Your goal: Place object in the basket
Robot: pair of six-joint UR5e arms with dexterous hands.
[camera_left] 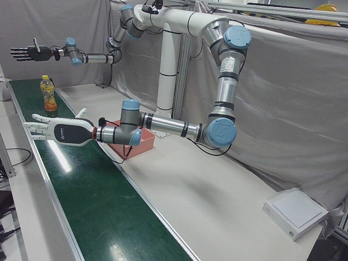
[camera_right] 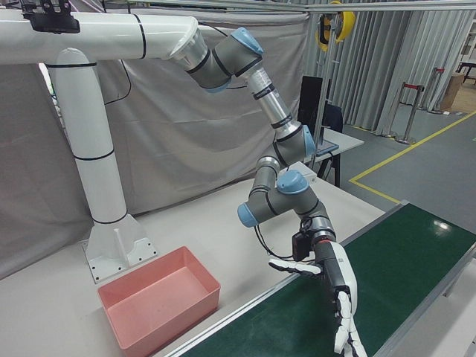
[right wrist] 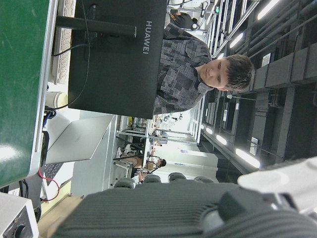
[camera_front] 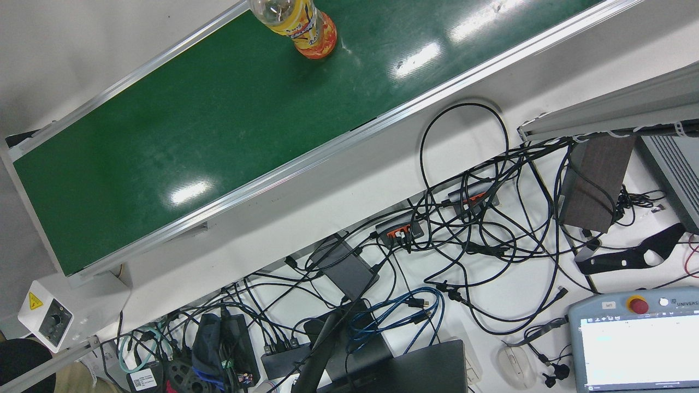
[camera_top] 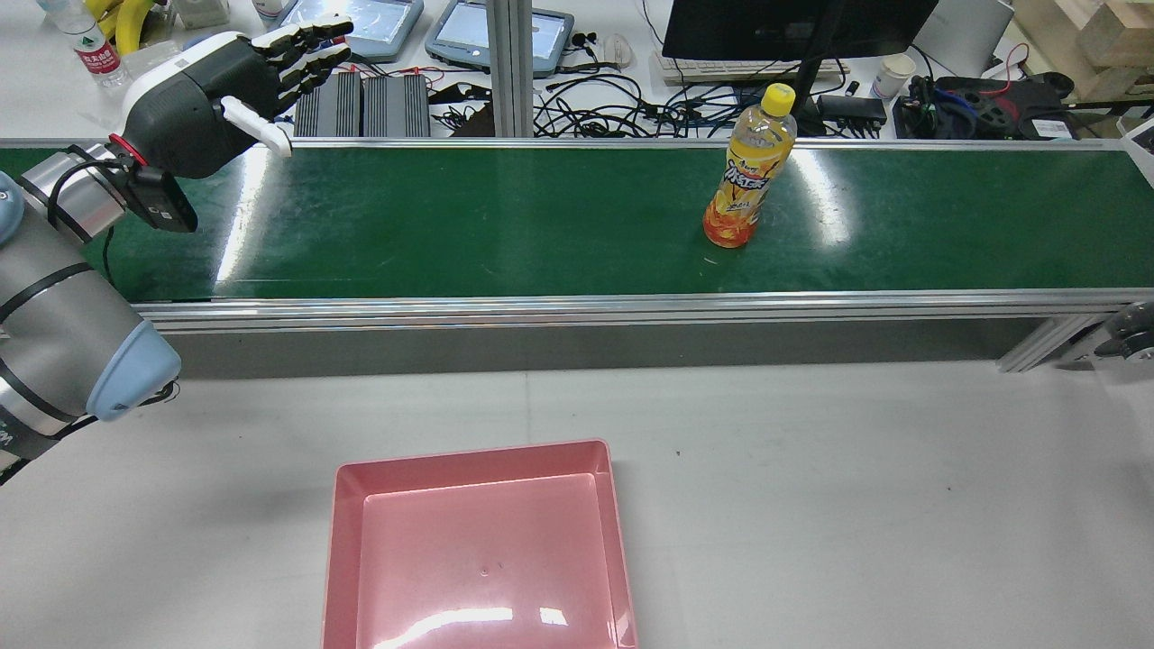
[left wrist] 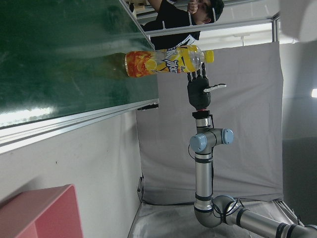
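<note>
Standing upright on the green conveyor belt (camera_top: 505, 225): a clear bottle (camera_top: 748, 180) of orange-yellow drink, yellow cap, yellow and orange label. Nothing touching it, belt around it bare. Well apart on the near white surface (camera_top: 811, 469): a pink basket (camera_top: 478, 541), open and holding nothing. Over the belt's far left end, the left robot hand (camera_top: 225, 81), fingers spread flat, holding nothing. At the belt's other end, the right robot hand (camera_left: 30, 53), likewise spread and unloaded. Behind the belt: monitor (camera_top: 793, 27), tangled cables (camera_top: 613, 108), a person (right wrist: 198, 74).
</note>
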